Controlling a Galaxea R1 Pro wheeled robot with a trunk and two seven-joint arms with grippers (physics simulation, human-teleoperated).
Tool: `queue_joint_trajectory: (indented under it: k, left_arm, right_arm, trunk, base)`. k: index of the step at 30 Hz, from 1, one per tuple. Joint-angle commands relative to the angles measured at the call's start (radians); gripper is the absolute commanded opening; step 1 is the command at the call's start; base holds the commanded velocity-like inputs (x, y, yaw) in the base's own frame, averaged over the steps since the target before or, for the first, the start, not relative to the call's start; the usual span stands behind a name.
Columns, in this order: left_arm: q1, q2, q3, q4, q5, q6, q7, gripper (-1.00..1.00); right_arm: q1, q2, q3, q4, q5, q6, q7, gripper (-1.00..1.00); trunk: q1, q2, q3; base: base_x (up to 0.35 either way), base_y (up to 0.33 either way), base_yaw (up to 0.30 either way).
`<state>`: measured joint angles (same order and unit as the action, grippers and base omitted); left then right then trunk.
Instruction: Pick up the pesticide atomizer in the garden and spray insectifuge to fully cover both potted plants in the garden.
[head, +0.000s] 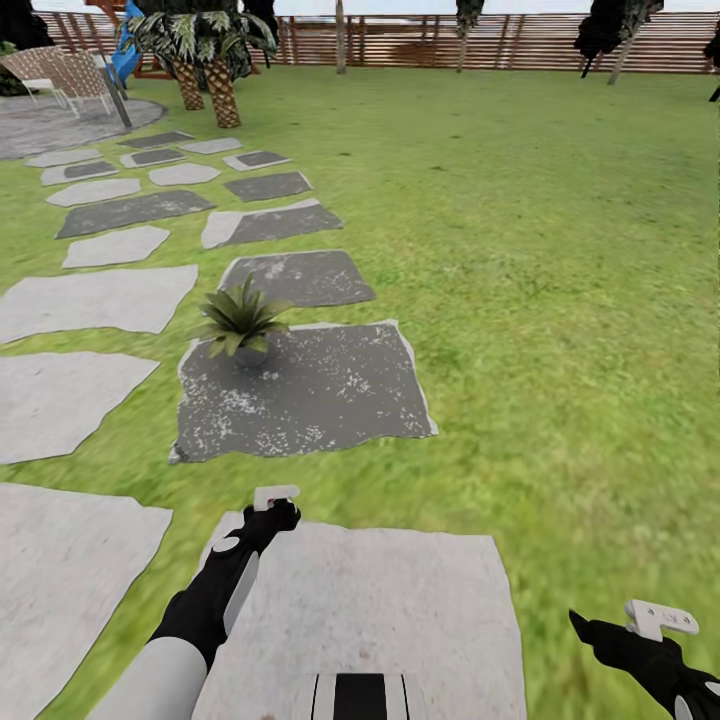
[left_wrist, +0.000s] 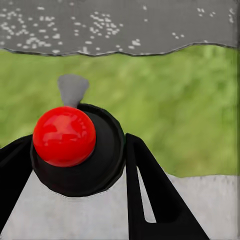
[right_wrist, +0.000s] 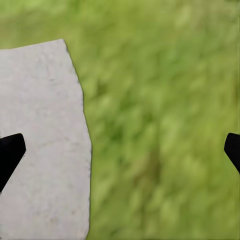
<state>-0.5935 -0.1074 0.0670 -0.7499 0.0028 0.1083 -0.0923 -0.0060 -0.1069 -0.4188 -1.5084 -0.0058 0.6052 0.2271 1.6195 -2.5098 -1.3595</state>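
In the left wrist view the pesticide atomizer (left_wrist: 75, 145) is seen from above: a red round top on a dark body, with a grey nozzle toward the grass. My left gripper (head: 278, 512) is shut on it, its black fingers (left_wrist: 150, 195) pressing both sides, low over a pale slab. One potted plant (head: 240, 320), a small rosette of pointed green leaves in a grey pot, stands on the dark speckled slab (head: 330, 390) ahead of that gripper. My right gripper (right_wrist: 120, 150) is open and holds nothing. It hangs over the grass at a pale slab's edge, low on the right (head: 600, 630).
Grey stone slabs (head: 100, 300) run through the garden lawn toward a round patio (head: 60, 125) with chairs at the far left. Two palms (head: 205, 60) stand by the patio. A brown slatted fence (head: 420, 45) closes the back. Open grass (head: 560, 250) lies to the right.
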Motion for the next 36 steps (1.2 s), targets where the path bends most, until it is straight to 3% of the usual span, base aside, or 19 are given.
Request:
queue_joint_trajectory:
  k: [1,36]
  left_arm:
    - [0.0,-0.001,0.007,-0.002,0.0,0.007,-0.009,-1.0]
    - [0.0,-0.001,0.005,-0.002,0.0,0.008,-0.009,-1.0]
  right_arm:
    - [-0.001,0.001,-0.002,-0.001,0.0,0.005,0.005,1.0]
    - [-0.001,0.0,-0.001,-0.003,0.001,0.005,0.005,1.0]
  trunk:
    - [-0.001,0.0,0.003]
    - [-0.016,0.008,0.139]
  base:
    - [0.0,0.0,0.0]
    - [0.0,0.0,0.0]
